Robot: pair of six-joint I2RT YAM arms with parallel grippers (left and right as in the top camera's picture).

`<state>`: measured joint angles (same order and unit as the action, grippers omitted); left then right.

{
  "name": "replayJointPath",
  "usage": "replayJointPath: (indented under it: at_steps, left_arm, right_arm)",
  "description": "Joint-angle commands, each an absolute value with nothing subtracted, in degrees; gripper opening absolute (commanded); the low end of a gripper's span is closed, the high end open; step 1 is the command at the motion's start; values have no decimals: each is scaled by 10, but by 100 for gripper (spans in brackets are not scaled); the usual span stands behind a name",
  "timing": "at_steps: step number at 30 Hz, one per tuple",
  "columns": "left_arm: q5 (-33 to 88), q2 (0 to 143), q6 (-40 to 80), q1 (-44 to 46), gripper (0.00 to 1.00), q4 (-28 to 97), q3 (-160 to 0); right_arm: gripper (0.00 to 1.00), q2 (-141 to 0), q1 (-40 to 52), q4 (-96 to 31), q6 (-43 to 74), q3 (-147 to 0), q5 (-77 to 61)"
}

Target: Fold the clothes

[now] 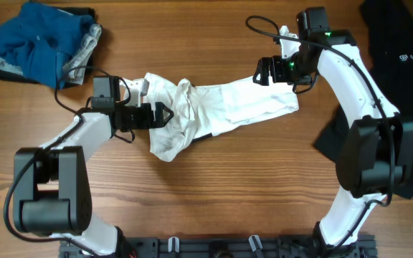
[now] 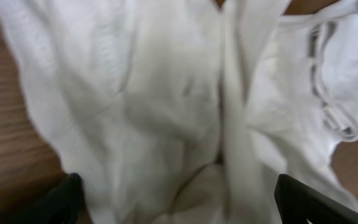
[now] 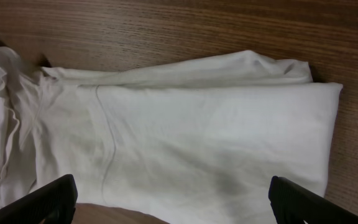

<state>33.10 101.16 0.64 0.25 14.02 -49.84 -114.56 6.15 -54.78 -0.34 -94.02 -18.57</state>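
T-shirt (image 1: 217, 107): white throughout; faint grey tint along collar seam in left wrist view.

Counter (image 1: 228, 193): mid-brown wood, darker streaked grain.

Blue garment (image 1: 38, 39): saturated mid-blue, darker in folds.

Grey garment (image 1: 89, 37): light grey, thin paler edging.

Black garment (image 1: 400, 29): solid black; small pale logo (image 1: 405, 59) with pale lettering, too small to read.

Left arm (image 1: 84, 136), right arm (image 1: 357, 79): white shells, black joints and bases.

Left tool (image 1: 165, 113), right tool (image 1: 262, 72): black.

Green light (image 1: 292, 64): bright green dot on right arm's black wrist.

Cables (image 1: 264, 27): black.
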Motion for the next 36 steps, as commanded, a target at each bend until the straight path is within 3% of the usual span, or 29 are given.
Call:
replayJointPath:
  at_steps: [1, 2, 4, 6, 8, 15, 22, 28, 36]
  left_arm:
    - [401, 1063, 2, 3, 100, 139, -488]
    - [421, 1067, 2, 3, 92, 147, -488]
    - [422, 1066, 2, 2, 66, 163, -488]
    - [420, 1066, 3, -7, 23, 170, -488]
    - [420, 1060, 7, -31, 6, 177, -490]
    - [374, 997, 2, -152, 4, 311, -569]
    - [271, 980, -45, -148, 4, 488, -704]
    - [274, 980, 4, -37, 4, 460, -730]
    - [274, 980, 94, 150, 4, 329, -730]
  right_arm:
    - [99, -1153, 63, -545, -15, -954, -180]
    - [99, -1153, 63, -540, -13, -954, -180]
    - [99, -1153, 63, -540, -13, -954, -180]
    - [99, -1153, 63, -540, -13, -954, -180]
    - [99, -1153, 63, -541, -13, -954, -180]
    - [96, -1153, 63, -546, 5, -952, -196]
    - [96, -1153, 63, -543, 4, -952, -196]
    - [96, -1153, 63, -543, 4, -952, -195]
    - [96, -1153, 63, -543, 4, -952, -195]
